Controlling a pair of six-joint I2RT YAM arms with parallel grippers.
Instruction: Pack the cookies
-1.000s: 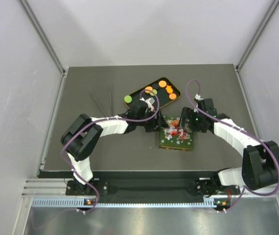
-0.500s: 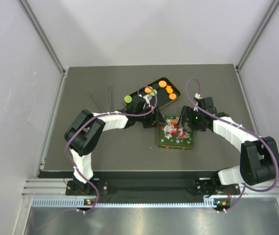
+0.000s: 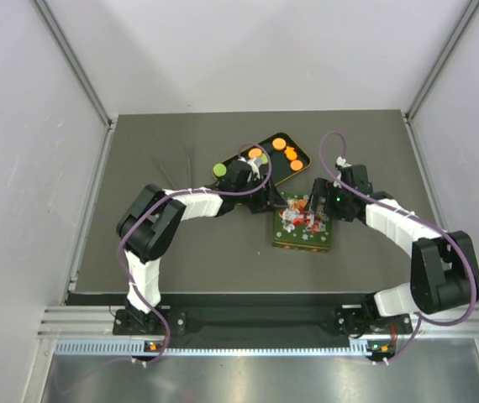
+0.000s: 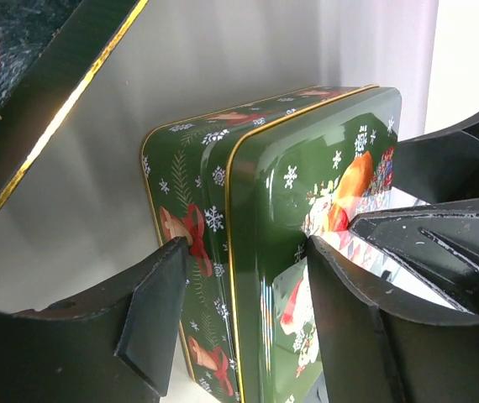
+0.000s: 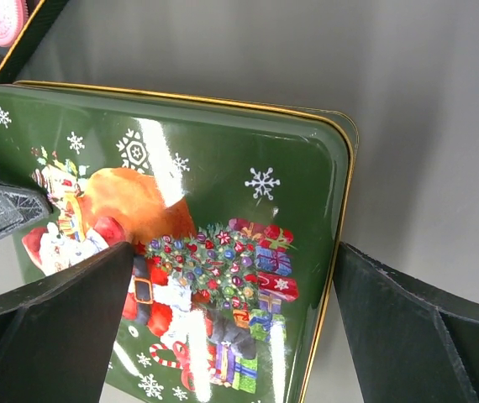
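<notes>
Tin: a rounded-corner rectangular tin point(image 3: 303, 231) in glossy green metal with gold-lined rims. Snowflakes and a Santa scene are printed on the lid, which is on, and the tin lies flat mid-surface.
Cookies: small flat round cookies point(image 3: 279, 143), mostly orange with a couple of green. They sit in the tray just behind the tin, and none are in the tin. The right wrist view catches a pink one at its top-left corner.
Tray: a long black tray point(image 3: 277, 166) with a thin gold rim, set at an angle, its near edge close to the tin's far-left corner.
Left gripper: the left gripper point(image 4: 246, 252) has its jaws partly apart, straddling the tin's left edge. One black finger is by the side wall and the other over the lid. Whether they are actually pinching is hard to say from here.
Right gripper: the right gripper point(image 5: 233, 252) is spread wide across the tin's far end, one finger over the lid and the other just outside the right rim.
In the way: both arms crowd the gap between tray and tin.
Around: two thin dark sticks point(image 3: 171, 177) lie left of the tray.
Open room: the matte dark grey surface point(image 3: 365, 151) is bare to the right and in front of the tin, and pale walls point(image 3: 21, 168) close in the sides.
</notes>
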